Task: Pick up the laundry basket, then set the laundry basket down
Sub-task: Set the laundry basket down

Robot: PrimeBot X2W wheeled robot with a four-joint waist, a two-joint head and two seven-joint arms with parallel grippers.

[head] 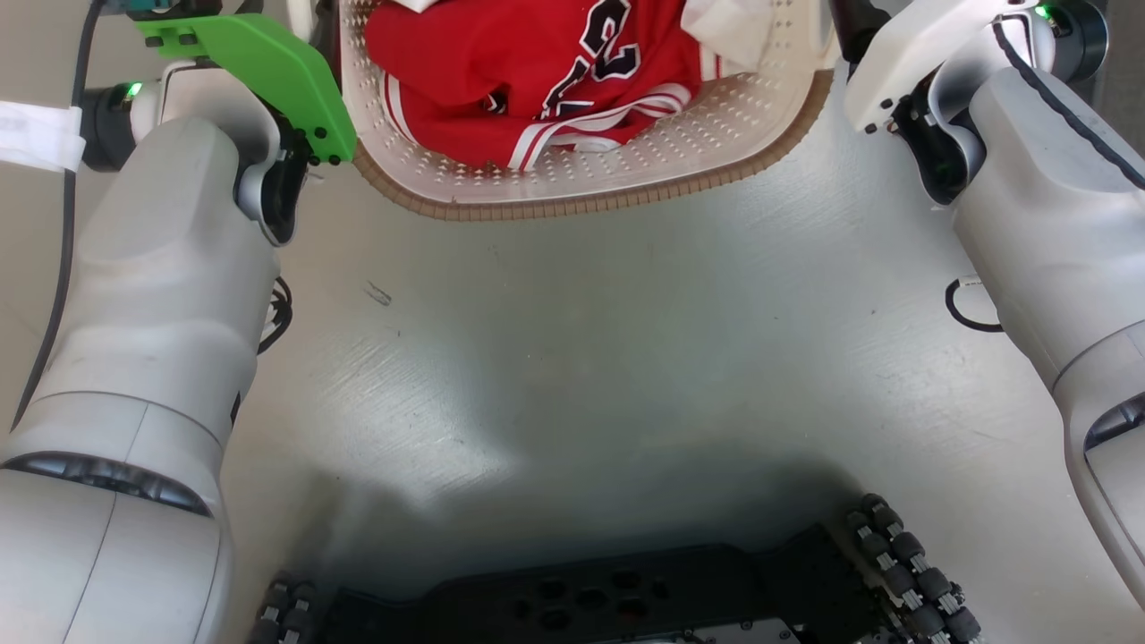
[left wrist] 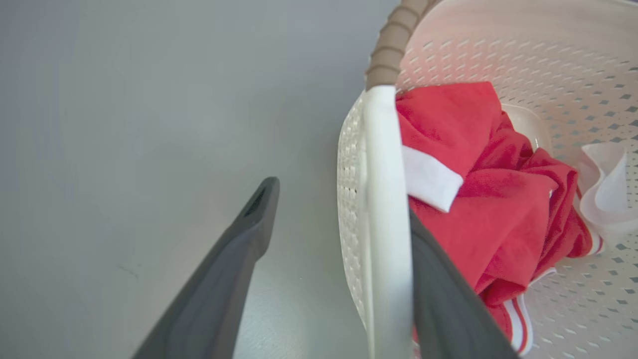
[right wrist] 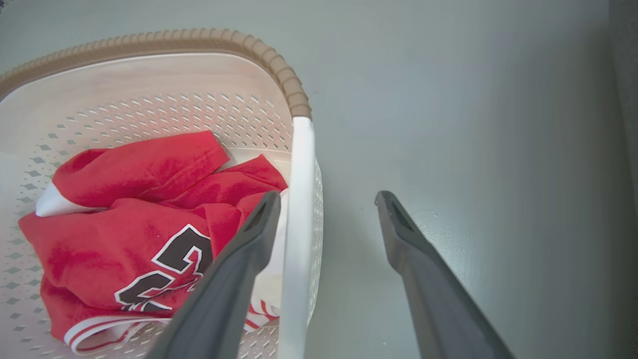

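Over the grey floor, the laundry basket holds a crumpled red jersey and a smaller white cloth, while the left gripper and right gripper each straddle a white side handle, fingers spread, one inside, one outside.

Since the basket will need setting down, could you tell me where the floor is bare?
Bare grey floor lies between the laundry basket and the robot's base, and outside both handles. Crowded: the basket's inside, with a red jersey, and each handle, straddled by the left gripper or right gripper.
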